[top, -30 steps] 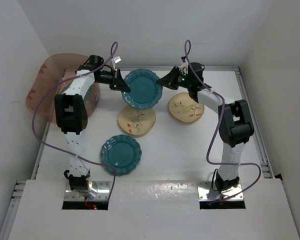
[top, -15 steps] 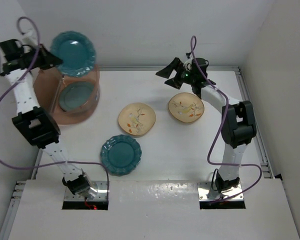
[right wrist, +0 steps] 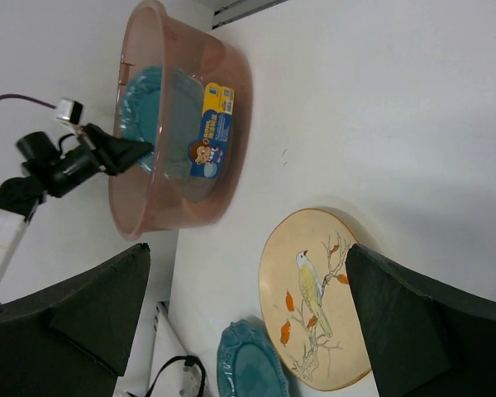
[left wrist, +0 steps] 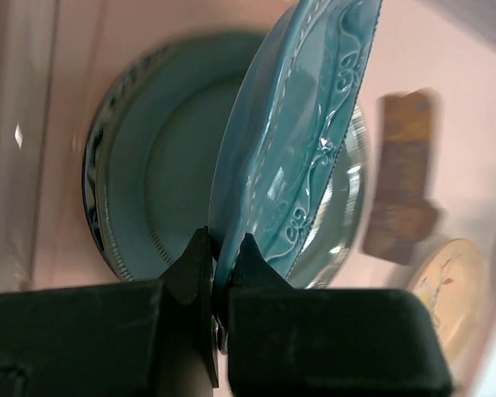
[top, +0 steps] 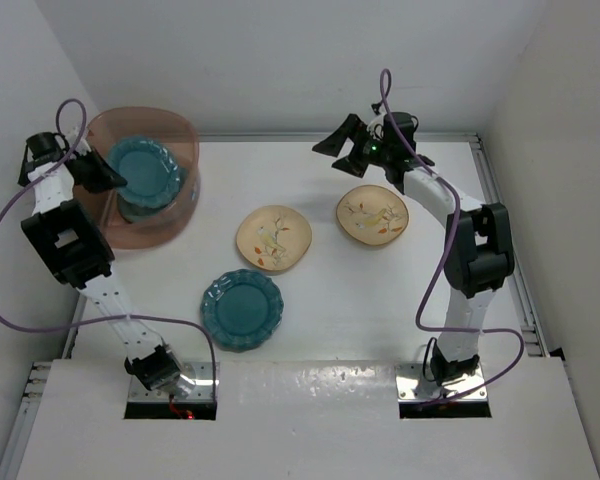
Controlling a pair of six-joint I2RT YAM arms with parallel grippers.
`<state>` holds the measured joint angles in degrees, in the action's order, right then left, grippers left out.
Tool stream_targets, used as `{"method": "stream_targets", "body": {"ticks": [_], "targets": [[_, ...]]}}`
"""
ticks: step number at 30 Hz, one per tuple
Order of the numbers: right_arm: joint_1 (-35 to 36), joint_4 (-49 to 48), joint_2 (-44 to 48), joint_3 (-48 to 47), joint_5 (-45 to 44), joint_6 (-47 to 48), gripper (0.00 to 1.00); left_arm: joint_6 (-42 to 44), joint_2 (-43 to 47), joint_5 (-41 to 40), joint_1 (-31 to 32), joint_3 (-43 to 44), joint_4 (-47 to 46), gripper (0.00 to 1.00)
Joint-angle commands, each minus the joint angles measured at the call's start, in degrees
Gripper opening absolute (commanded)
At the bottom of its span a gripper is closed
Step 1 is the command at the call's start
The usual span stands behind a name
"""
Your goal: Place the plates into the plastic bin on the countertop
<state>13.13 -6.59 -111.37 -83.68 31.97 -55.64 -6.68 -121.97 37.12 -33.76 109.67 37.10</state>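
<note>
While the left tool (top: 110, 178) is clamped narrow on the rim of a teal plate (top: 145, 170), that held plate hangs inside the bin (top: 185, 135), which stands at the far left corner of the worktop (top: 360, 300). The left wrist view shows both fingers (left wrist: 190, 265) pinching the scalloped edge, with the held plate tilted above a floor plate (left wrist: 140, 190) that lies flat in the bin. Whether the two plates touch cannot be determined. A printed label (right wrist: 211, 132) is fixed to the bin wall.

The right tool (top: 335, 150) hovers above the far edge, right of centre, with its jaws wide and nothing between them.

Three plates lie flat on the worktop, each apart from the others:
- The first bird plate (top: 273, 238) is near the middle.
- The second bird plate (top: 372, 215) is to its right, toward the far edge and near the right tool.
- The loose teal plate (top: 241, 309) is left of centre, closest to the near edge.
</note>
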Motion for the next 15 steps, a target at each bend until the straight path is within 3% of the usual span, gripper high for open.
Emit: {"method": "stream_targets", "body": {"ticks": [1,2,5,7,9,10,15], "targets": [[-0.55,0.35,1.77,-2.37,-0.33,1.59,1.00,-2.28,1.30,2.44,-0.43,0.11,-3.97,0.00],[-0.56,0.70,1.86,-2.28,-0.24,1.76,1.00,-2.29,1.30,2.43,-0.43,-1.11,-3.97,0.01],[-0.38,1.31,2.21,-1.67,-0.15,2.64,1.00,-0.01,1.30,2.43,0.18,-3.22,-2.83,0.19],[-0.38,1.58,2.47,-1.40,-0.24,2.90,1.00,1.31,0.52,1.30,0.71,-3.23,-1.25,0.36],[-0.21,1.93,2.74,-1.05,0.03,3.16,1.00,2.89,-0.37,-2.13,1.76,-3.23,2.00,0.47],[-0.38,2.02,2.83,-0.79,0.03,3.43,1.00,3.68,-1.15,-3.62,1.77,-2.54,3.23,0.58],[-0.03,5.00,3.62,-0.96,-0.41,5.88,1.00,10.61,-0.47,-17.84,5.10,-1.74,9.82,0.77]]}}
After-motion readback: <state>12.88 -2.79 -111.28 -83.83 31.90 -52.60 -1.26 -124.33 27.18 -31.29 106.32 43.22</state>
